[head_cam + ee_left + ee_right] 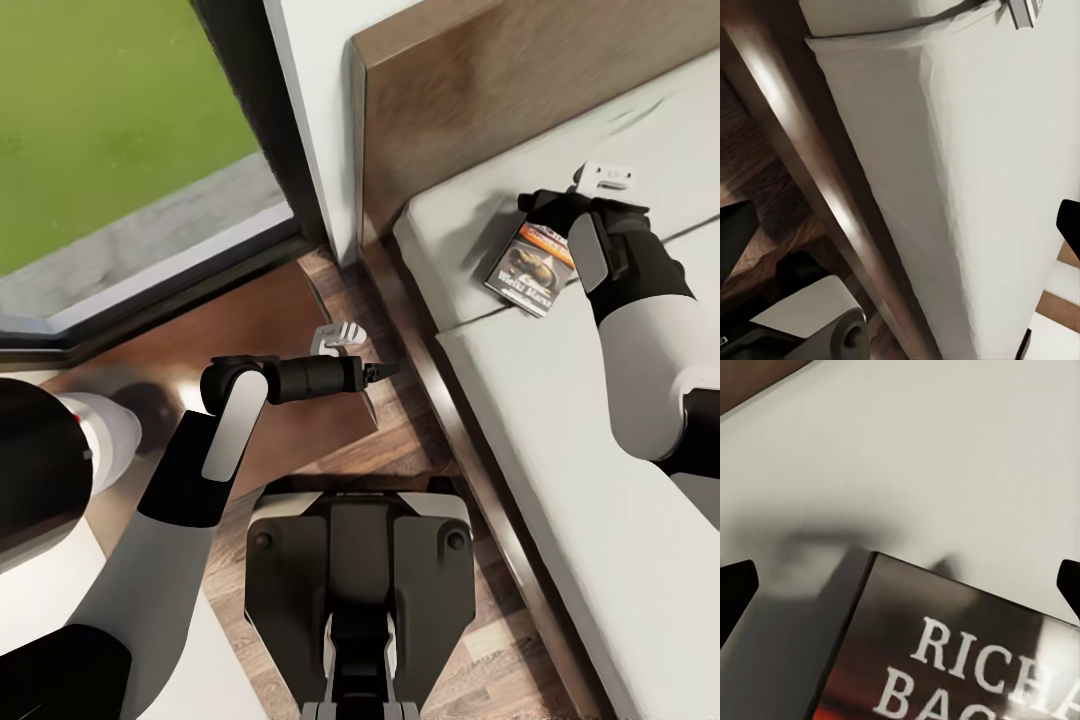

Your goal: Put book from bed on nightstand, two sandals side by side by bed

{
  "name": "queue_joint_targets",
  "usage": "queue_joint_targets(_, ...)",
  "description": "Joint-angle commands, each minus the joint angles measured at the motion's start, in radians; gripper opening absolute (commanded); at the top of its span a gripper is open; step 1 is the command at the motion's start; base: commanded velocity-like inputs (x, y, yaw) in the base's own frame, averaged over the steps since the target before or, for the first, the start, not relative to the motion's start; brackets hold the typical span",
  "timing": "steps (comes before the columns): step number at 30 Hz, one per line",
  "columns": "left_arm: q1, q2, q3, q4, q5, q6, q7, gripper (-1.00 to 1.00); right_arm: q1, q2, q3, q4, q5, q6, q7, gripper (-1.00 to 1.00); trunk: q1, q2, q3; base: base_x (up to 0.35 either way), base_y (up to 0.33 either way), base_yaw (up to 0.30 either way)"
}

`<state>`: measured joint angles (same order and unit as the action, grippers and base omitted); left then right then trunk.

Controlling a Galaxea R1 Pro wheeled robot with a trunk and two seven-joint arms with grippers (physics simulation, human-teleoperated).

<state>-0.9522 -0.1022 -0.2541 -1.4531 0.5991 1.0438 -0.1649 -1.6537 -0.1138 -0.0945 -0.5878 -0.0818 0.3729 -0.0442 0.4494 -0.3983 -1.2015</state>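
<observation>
The book (531, 264) lies flat on the bed's light-grey mattress (560, 430), near the dark wood headboard (470, 90). Its dark cover with white lettering (967, 660) sits close up in the right wrist view. My right gripper (541, 206) hangs open over the book's top edge, its black fingertips (735, 594) spread wide to either side and touching nothing. My left gripper (380, 372) points toward the bed side from above the corner of the nightstand (270, 300), open and empty. The two sandals are out of view.
A tall dark-framed window (120, 120) onto grass stands behind the nightstand. The bed's dark frame rail (810, 172) runs along the wood floor (400, 420), and my base (360, 570) is parked alongside the bed, in front of the nightstand.
</observation>
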Motion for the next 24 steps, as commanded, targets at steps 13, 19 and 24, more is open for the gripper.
queue_joint_targets(13, 0.000, -0.001, 0.001, 0.002, -0.010, 0.003, -0.010, 1.00, 0.002, -0.009, -0.001, 0.021, -0.008, -0.033, 0.036, 1.00, 0.001, -0.002, -0.010, 0.000, 0.000, 0.000)
queue_joint_targets(19, 0.000, -0.001, 0.001, 0.003, -0.010, 0.003, -0.010, 1.00, 0.005, -0.009, -0.001, 0.022, -0.009, -0.035, 0.037, 1.00, 0.001, -0.002, -0.010, 0.000, 0.000, 0.000)
queue_joint_targets(24, 0.000, -0.001, 0.001, 0.004, -0.010, 0.003, -0.010, 1.00, 0.006, -0.009, -0.001, 0.022, -0.009, -0.035, 0.037, 1.00, 0.001, -0.002, -0.010, 0.000, 0.000, 0.000)
